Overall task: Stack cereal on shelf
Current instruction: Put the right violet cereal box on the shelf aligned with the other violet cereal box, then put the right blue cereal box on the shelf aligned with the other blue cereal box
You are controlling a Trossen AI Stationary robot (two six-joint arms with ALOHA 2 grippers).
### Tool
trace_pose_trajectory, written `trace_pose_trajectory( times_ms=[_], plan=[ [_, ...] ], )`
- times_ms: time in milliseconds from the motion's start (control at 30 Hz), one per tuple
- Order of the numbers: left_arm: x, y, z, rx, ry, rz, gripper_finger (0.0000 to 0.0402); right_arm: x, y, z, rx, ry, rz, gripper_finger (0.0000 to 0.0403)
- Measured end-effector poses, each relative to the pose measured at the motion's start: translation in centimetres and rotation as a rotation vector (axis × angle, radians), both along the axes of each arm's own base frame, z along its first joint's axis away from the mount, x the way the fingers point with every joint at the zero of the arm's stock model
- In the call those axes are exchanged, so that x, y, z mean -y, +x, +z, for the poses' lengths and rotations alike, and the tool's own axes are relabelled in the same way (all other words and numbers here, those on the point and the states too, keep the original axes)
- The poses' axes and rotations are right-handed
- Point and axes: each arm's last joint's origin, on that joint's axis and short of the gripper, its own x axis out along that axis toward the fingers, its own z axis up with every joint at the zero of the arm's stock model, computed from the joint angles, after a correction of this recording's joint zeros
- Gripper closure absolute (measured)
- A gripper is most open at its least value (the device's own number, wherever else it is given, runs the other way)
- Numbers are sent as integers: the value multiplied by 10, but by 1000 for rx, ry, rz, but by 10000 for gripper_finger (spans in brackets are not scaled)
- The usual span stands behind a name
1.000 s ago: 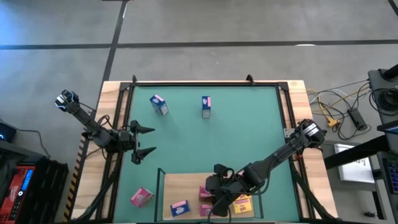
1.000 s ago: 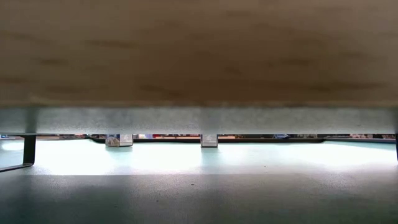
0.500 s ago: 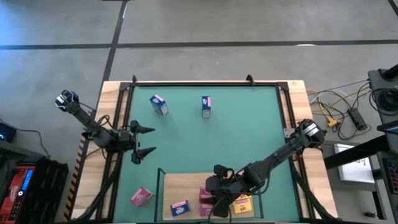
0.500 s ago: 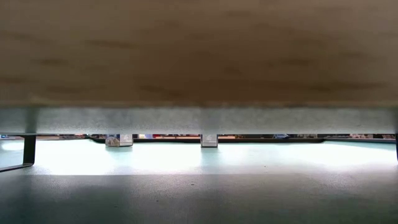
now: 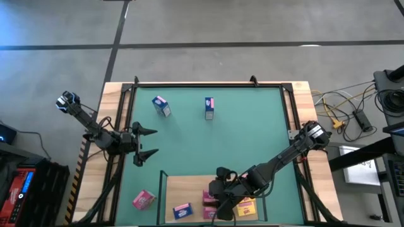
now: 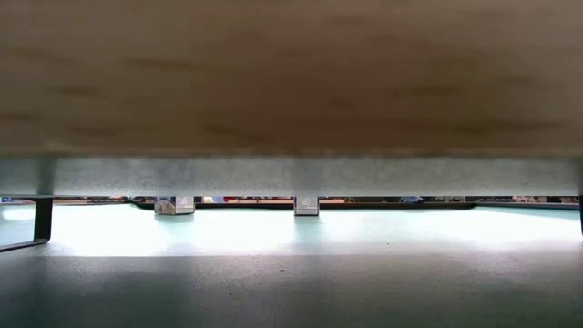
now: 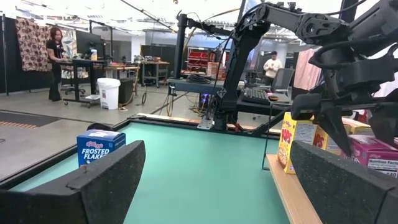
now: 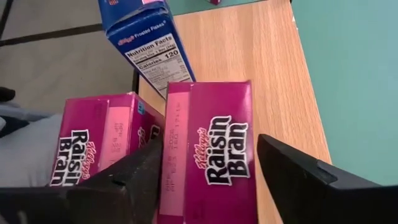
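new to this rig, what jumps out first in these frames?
The right gripper is down over the shelf at the near edge, opening around a pink Raisin Bran box, with a second pink box and a blue Frosted Flakes box alongside. The left gripper waits open at the green mat's left edge. Boxes lie scattered on the mat.

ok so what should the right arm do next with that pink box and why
Probably finish opening the jaws and lift away. The right gripper is opening around the pink box, which already looks set on the shelf beside another pink box.
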Motion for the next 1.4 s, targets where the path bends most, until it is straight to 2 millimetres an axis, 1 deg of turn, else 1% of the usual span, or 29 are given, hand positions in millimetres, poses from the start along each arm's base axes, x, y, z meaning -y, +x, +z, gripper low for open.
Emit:
trace_pose_trajectory(
  times_ms=[133, 267, 500, 867, 967, 1067, 1133, 1267, 1400],
  plan=[
    [0, 0, 0, 0, 0, 0, 18, 0, 0, 0, -1, -8, 8, 137],
    [0, 0, 0, 0, 0, 0, 18, 0, -1, 2, -2, 7, 19, 127],
    [0, 0, 0, 0, 0, 0, 18, 2, -5, 13, 17, 27, 27, 128],
    [0, 0, 0, -4, 3, 0, 18, 10, -16, 34, 55, 3, 65, 136],
    [0, 0, 0, -4, 4, 0, 18, 12, -19, 39, 69, -29, 89, 138],
    [0, 0, 0, -4, 3, 0, 18, 19, -23, 46, 75, -49, 115, 138],
    [0, 0, -1, -4, 4, 0, 18, 26, -26, 57, 100, -54, 130, 138],
    [0, 0, -1, -4, 4, 0, 18, 45, -40, 80, 130, -78, 137, 140],
    [0, 0, -1, -6, 5, 0, 18, 66, -59, 101, 130, -106, 136, 138]
  ],
)
